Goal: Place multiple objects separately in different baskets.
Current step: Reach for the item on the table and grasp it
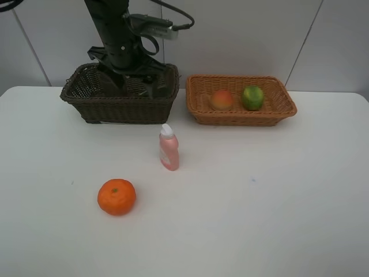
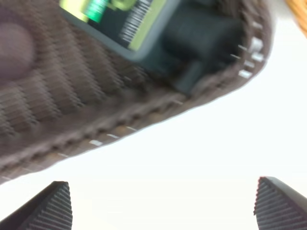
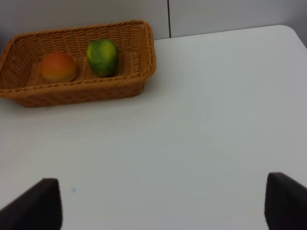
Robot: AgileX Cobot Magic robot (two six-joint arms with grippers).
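The left gripper (image 2: 163,211) is spread wide and holds nothing. Ahead of it the dark green bottle (image 2: 139,24) lies on its side inside the dark brown basket (image 1: 121,109). The right gripper (image 3: 163,206) is also spread and empty, well short of the tan basket (image 1: 242,117), which holds the peach (image 1: 222,99) and lime (image 1: 252,97). The pink bottle (image 1: 169,148) stands upright on the white table (image 1: 277,202), and the tangerine (image 1: 116,197) sits nearby.

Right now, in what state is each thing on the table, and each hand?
Tangerine: on the table, in no basket.
Pink bottle: upright on the table, cap on.
Peach: in the light basket.
Lime: in the light basket, beside the peach.
Green bottle: lying in the dark basket.
Left hand: open, empty.
Right hand: open, empty.
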